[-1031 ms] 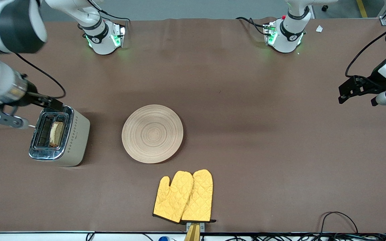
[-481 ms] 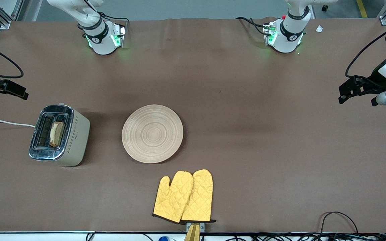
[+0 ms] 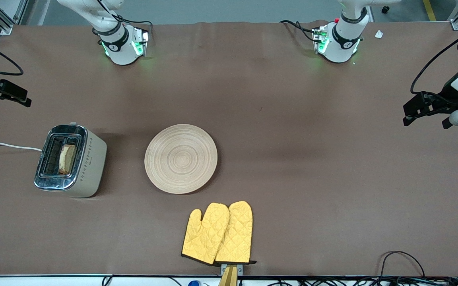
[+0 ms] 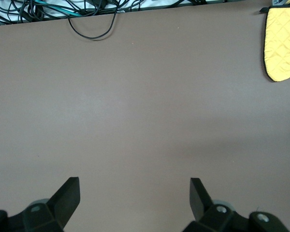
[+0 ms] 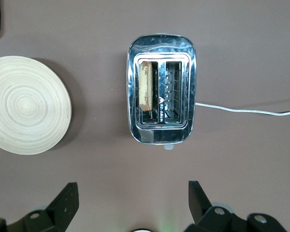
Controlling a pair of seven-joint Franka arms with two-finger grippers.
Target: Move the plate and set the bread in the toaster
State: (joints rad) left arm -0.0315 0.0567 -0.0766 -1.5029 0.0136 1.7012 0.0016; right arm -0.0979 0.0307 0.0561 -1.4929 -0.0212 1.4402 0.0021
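Note:
The cream and chrome toaster [image 3: 78, 167] stands at the right arm's end of the table. The brown bread [image 3: 66, 159] stands upright in its slot on the plate's side, as the right wrist view [image 5: 146, 85] also shows. The light wooden plate [image 3: 181, 158] lies bare beside the toaster, toward the table's middle. My right gripper [image 3: 14, 95] is open and empty, up in the air over the table's edge at its own end, looking down on the toaster [image 5: 161, 145] and the plate [image 5: 26, 104]. My left gripper [image 3: 420, 109] is open and empty over bare table [image 4: 135, 121] at its end, waiting.
Two yellow oven mitts [image 3: 218, 233] lie near the table's front edge, nearer to the camera than the plate. The toaster's white cord [image 3: 6, 145] runs off the right arm's end of the table. Black cables [image 3: 400, 262] lie along the front edge.
My right arm has pulled away from over the toaster, up and out toward its end of the table. The bread stays in the slot. The left arm has hardly moved.

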